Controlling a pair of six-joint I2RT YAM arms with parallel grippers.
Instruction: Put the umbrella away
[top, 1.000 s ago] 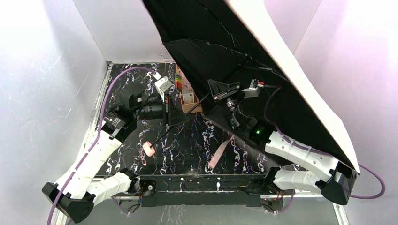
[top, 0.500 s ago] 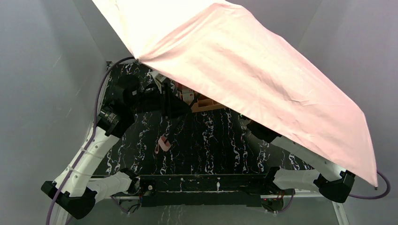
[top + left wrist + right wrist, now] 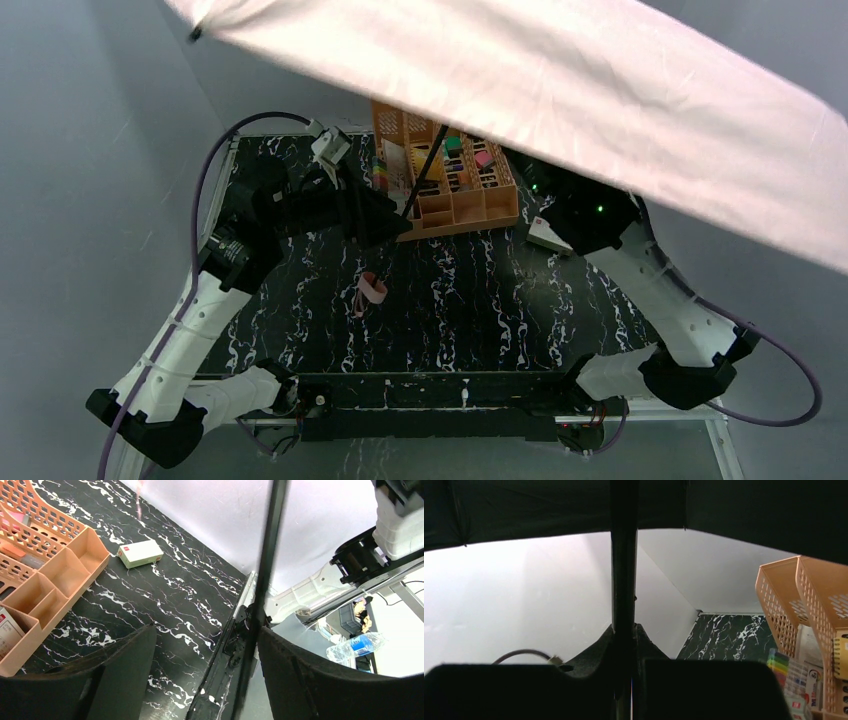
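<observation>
The umbrella is open, its pale pink canopy (image 3: pixel 560 90) spanning the top and right of the overhead view. Its black underside (image 3: pixel 734 510) fills the top of the right wrist view. The thin black shaft (image 3: pixel 425 172) slants down to my left gripper (image 3: pixel 392 218). In the left wrist view the shaft (image 3: pixel 265 580) runs between the spread fingers of my left gripper (image 3: pixel 207 655), close to the right-hand finger (image 3: pixel 320 680); the gripper is open. My right gripper (image 3: pixel 625 635) is shut on the shaft (image 3: pixel 624 570). The canopy hides it from above. A pink strap (image 3: pixel 372 292) dangles below the left gripper.
An orange desk organiser (image 3: pixel 455 190) with several filled compartments stands at the back centre of the black marbled table (image 3: pixel 470 300). It also shows in the wrist views as the organiser (image 3: pixel 50 570) and the organiser (image 3: pixel 804 595). A small white box (image 3: pixel 550 235) lies right of it. Grey walls enclose the table.
The canopy swung from upright at the right to lying over the back of the scene, uncovering the organiser. My left gripper opened around the shaft. The strap shifted right.
</observation>
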